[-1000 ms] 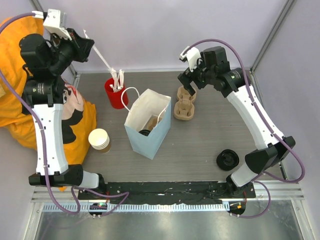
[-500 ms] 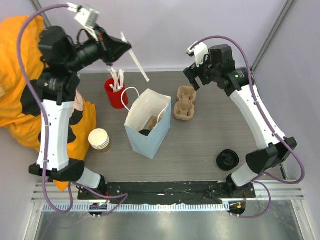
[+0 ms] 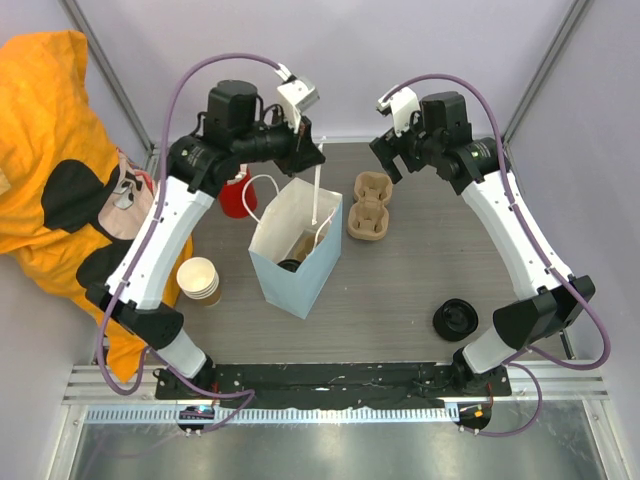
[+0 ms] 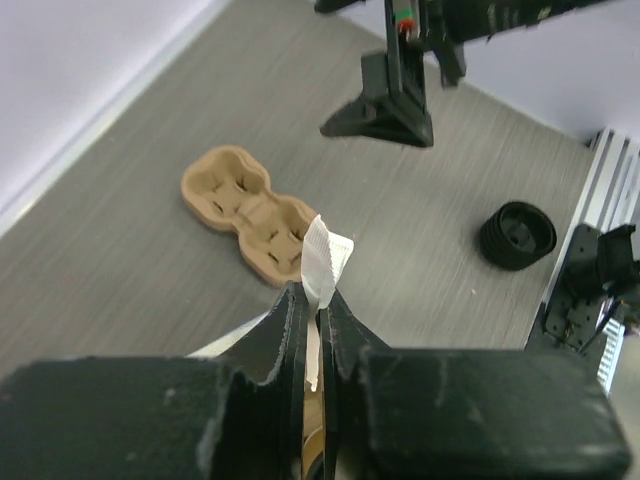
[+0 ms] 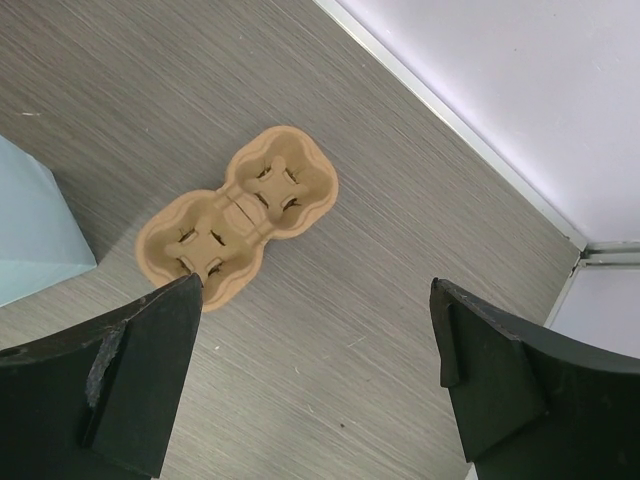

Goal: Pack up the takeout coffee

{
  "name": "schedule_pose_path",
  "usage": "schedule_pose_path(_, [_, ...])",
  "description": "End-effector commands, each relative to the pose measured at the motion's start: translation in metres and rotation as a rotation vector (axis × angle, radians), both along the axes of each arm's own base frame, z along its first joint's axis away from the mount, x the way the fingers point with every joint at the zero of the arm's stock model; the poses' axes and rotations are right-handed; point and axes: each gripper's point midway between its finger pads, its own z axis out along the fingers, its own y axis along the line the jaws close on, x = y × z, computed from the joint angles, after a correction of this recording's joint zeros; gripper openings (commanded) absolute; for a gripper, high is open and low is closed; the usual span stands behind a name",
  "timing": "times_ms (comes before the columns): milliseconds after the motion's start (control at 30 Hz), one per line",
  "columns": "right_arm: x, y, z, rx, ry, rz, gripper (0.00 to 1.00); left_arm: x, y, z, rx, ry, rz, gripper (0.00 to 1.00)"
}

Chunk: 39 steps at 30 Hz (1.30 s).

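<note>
— Where is the takeout coffee point(image 3: 296, 258)?
— Down inside the pale blue paper bag point(image 3: 290, 285), which stands open near the middle of the surface point(image 3: 400, 290). From above, its black lid and some tan cup show at the bottom; whether the cup is upright I cannot tell

— And the left claw point(image 4: 312, 300)?
— Clenched on a thin white paper-wrapped stick point(image 4: 318, 272). In the top view that claw hangs above the far edge of the bag's mouth, and the stick drops straight from it into the opening

— The right claw point(image 3: 393, 158)?
— Released. Its wrist camera shows the fingers point(image 5: 130, 380) wide apart with nothing between them, above the surface and just behind the moulded cup carrier point(image 5: 238, 215)

— What lies around the bag?
— The carrier sits just to its right, apart from it. A red cup point(image 3: 236, 197) stands behind the bag on the left, half hidden by the left arm. A stack of lidless cups point(image 3: 199, 279) is near the left edge, and loose black lids point(image 3: 456, 320) lie well off to the right, by the right arm's base
</note>
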Motion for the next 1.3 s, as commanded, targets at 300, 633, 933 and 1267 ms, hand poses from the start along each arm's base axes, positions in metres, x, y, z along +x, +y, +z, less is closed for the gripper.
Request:
schedule_pose_path(300, [-0.008,0.0,0.02,0.043,-0.059,0.014,1.0,0.024,-0.005,-0.071,0.037,0.071,0.065,0.0])
schedule_pose_path(633, [-0.011,0.0,0.019,0.042,-0.056,0.018,1.0,0.025,-0.009,-0.091,0.033,0.12,0.066,0.04])
schedule_pose_path(933, [-0.013,0.002,0.02,0.051,-0.051,0.029,1.0,0.025,-0.01,-0.099,0.02,0.138,0.079,0.09])
schedule_pose_path(1267, [-0.015,0.003,0.022,0.056,-0.052,0.037,1.0,0.021,-0.01,-0.094,0.005,0.139,0.076,0.49])
